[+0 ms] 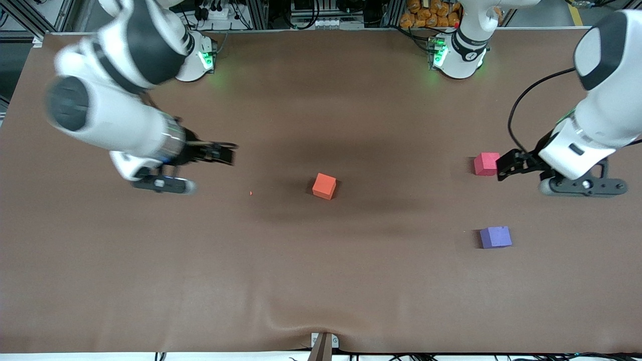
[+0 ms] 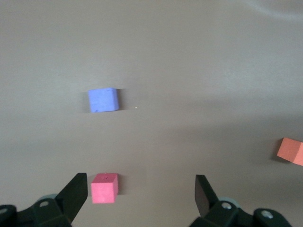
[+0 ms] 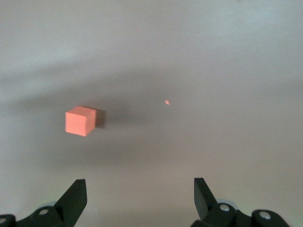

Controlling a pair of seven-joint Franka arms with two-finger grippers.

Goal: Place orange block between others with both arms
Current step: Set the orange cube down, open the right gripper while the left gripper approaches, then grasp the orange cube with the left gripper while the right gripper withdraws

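Note:
The orange block (image 1: 324,186) lies alone near the middle of the brown table (image 1: 321,281); it also shows in the right wrist view (image 3: 80,121) and at the edge of the left wrist view (image 2: 291,151). Toward the left arm's end lie the others: a pinkish-red cube (image 1: 486,164) (image 2: 104,187) and a purple-blue cube (image 1: 495,237) (image 2: 102,100) nearer the front camera. My left gripper (image 1: 505,165) (image 2: 141,194) is open and empty high above the table, with the pinkish-red cube well below its fingers. My right gripper (image 1: 226,152) (image 3: 140,196) is open and empty over bare table toward the right arm's end.
A tiny orange crumb (image 1: 251,193) (image 3: 167,102) lies on the cloth between the right gripper and the orange block. Both arm bases (image 1: 200,57) (image 1: 454,55) stand at the table's back edge. A cloth wrinkle and a clamp (image 1: 323,343) mark the front edge.

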